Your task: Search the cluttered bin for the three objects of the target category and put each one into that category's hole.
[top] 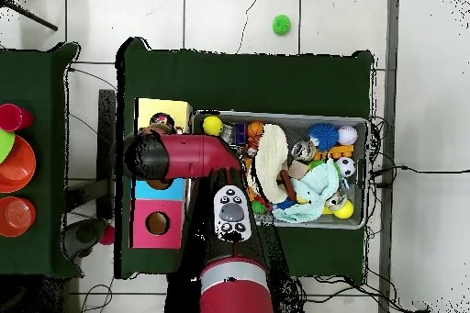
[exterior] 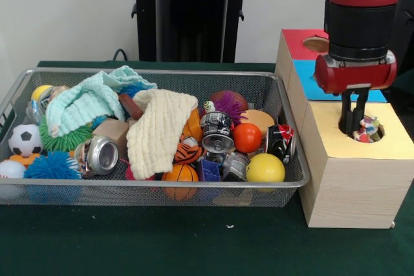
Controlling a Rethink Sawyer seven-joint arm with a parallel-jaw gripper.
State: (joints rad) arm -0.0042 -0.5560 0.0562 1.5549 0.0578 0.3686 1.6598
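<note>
Front view shows our gripper [exterior: 354, 128] at the right of the frame, hanging straight down over the round hole [exterior: 367, 130] in the yellow top of the wooden box [exterior: 352, 176]. Its dark fingers [exterior: 347, 118] stand close together with their tips at the hole's left rim. A small multicoloured toy [exterior: 367, 127] sits in the hole, just right of the tips and touching or nearly touching them; we cannot tell whether the fingers grip it or have let go. We judge this a drop-off in hand. The wire bin [exterior: 286, 184] lies to the left of the box, crammed with balls, cans and cloths, so any next pick lies leftward of the gripper. In the overhead view, the red arm [top: 184, 155] covers only part of the box.
</note>
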